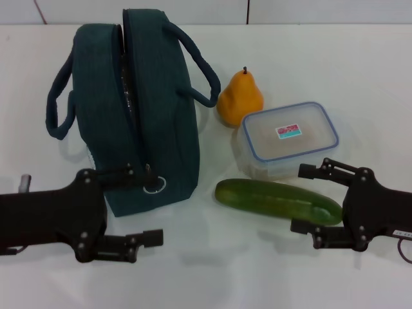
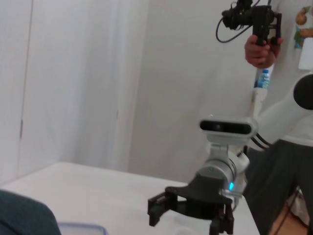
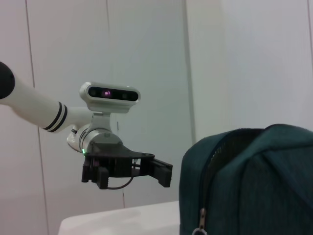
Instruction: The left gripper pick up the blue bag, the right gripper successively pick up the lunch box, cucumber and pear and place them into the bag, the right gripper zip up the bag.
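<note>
Teal blue bag [image 1: 145,103] stands unheld; left pincer [image 1: 145,205] and right pincer [image 1: 308,198] gape wide.

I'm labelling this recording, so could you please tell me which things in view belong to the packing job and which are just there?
Part of the job:
- blue bag, standing, zipper partly open
- lunch box, lid on
- cucumber, lying in front of the box
- pear, behind the box
- left claw and right claw, both open

Just there:
- white table
- person holding a camera
</note>
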`<control>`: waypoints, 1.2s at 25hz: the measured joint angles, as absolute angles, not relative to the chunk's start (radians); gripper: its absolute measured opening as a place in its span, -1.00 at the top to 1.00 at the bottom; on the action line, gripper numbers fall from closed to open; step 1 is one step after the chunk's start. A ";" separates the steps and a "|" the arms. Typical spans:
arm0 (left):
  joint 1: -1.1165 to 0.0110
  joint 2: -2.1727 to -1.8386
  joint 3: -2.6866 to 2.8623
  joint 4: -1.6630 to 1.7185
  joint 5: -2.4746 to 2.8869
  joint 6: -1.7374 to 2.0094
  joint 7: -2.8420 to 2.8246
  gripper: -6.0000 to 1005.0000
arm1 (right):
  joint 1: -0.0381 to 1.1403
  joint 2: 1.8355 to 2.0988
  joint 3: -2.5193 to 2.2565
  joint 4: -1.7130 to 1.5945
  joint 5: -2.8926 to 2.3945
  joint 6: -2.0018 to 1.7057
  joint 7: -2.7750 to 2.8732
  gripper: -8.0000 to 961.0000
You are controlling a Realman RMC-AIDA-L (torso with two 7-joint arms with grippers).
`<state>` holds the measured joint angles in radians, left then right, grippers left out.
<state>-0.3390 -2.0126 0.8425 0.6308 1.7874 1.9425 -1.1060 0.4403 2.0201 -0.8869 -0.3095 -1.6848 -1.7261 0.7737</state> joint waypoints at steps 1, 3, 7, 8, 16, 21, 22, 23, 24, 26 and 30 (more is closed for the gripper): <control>-0.339 -2.012 0.842 0.632 1.771 1.943 -1.106 -0.69 | 0.439 2.020 -0.884 -0.310 -1.678 -1.728 0.772 -0.80; -0.339 -2.010 0.841 0.636 1.726 1.945 -1.104 -0.68 | 0.436 2.018 -0.882 -0.311 -1.656 -1.735 0.770 -0.79; -0.340 -2.000 0.786 0.640 1.538 1.940 -1.112 -0.67 | 0.430 2.015 -0.882 -0.317 -1.611 -1.764 0.770 -0.79; -0.351 -2.000 0.732 0.640 1.504 1.929 -1.141 -0.67 | 0.430 2.015 -0.882 -0.317 -1.605 -1.767 0.771 -0.79; -0.489 -1.960 0.486 0.653 1.477 1.639 -1.471 -0.65 | 0.410 2.014 -0.882 -0.312 -1.560 -1.787 0.777 -0.79; -0.529 -1.932 0.491 0.738 1.580 1.435 -1.714 -0.64 | 0.376 2.012 -0.881 -0.311 -1.521 -1.816 0.777 -0.78; -0.531 -1.928 0.492 0.759 1.624 1.417 -1.760 -0.64 | 0.372 2.012 -0.881 -0.311 -1.514 -1.816 0.777 -0.78; -0.533 -1.923 0.495 0.788 1.685 1.412 -1.823 -0.63 | 0.367 2.012 -0.881 -0.311 -1.506 -1.816 0.776 -0.78; -0.533 -1.921 0.505 0.826 1.736 1.418 -1.888 -0.63 | 0.363 2.012 -0.880 -0.311 -1.501 -1.812 0.775 -0.78; -0.528 -1.920 0.540 0.913 1.822 1.435 -2.022 -0.63 | 0.356 2.012 -0.879 -0.311 -1.492 -1.804 0.774 -0.78; -0.481 -1.933 0.652 1.150 1.951 1.490 -2.322 -0.62 | 0.351 2.012 -0.877 -0.311 -1.489 -1.801 0.774 -0.78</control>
